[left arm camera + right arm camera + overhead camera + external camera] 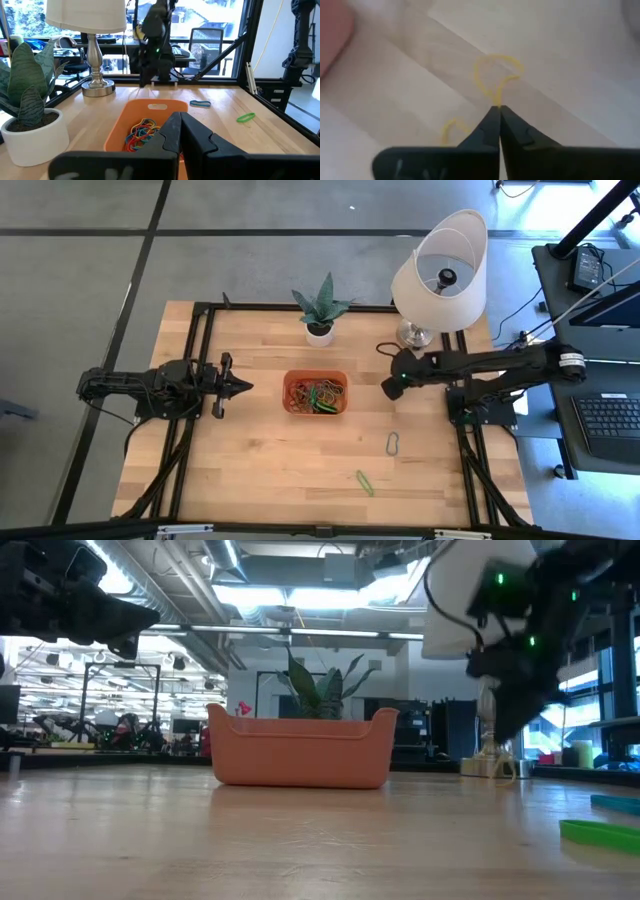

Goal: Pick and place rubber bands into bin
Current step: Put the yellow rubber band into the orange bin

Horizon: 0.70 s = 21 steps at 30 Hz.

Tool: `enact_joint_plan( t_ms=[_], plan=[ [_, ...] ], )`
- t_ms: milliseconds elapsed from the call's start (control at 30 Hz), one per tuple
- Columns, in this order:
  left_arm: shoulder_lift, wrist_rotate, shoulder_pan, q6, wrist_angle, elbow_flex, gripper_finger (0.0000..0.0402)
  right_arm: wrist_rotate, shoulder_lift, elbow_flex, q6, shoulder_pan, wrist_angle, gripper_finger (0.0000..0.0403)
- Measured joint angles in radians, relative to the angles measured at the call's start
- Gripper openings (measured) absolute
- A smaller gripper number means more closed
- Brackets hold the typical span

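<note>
Pinching a thin yellow rubber band (pixel 496 75), our right gripper (pixel 498 111) is low over the table (pixel 260 470), a little way to the right of the bin (pixel 316 392). Its two fingers are pressed tight together, and the yellow loop pokes out just past the tips. A second bit of yellow shows on the wood closer to the fingers; we cannot tell if it belongs to the same band.

The bin lies to the left of this gripper, near the middle of the table, with its long side running left to right. We think the next move is a lift and a short trip left until the tips are over the bin. The band is floppy, so it may hang down and catch on the bin's near wall if we stay too low.

Our left gripper (pixel 238 387) waits on the other side of the bin, its fingers also shut with nothing between them.

A heap of rubber bands (pixel 317 394) is already inside the bin. A blue band (pixel 393 444) and a green band (pixel 364 482) still lie on the wood, toward the front right of the table. Our right arm is closer to both.
</note>
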Motion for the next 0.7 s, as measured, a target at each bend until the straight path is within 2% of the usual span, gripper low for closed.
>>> enact_joint_plan(
  t_ms=[200,367,533,700],
  plan=[
    [0.0,0.0,0.0,0.0,0.0,0.0,0.0004,0.12,-0.018,0.248,0.024,0.087,-0.221,0.0001],
    [0.0,0.001,0.0,0.0,0.0,0.0,0.0004,0.186,0.032,0.47,0.006,0.138,-0.254,0.0],
    [0.0,0.0,0.0,0.0,0.0,0.0,0.0004,0.194,0.171,0.694,-0.075,0.174,-0.255,0.0],
    [0.0,0.0,0.0,0.0,0.0,0.0,0.0004,0.193,0.389,0.919,-0.166,0.2,-0.26,0.0]
  ],
)
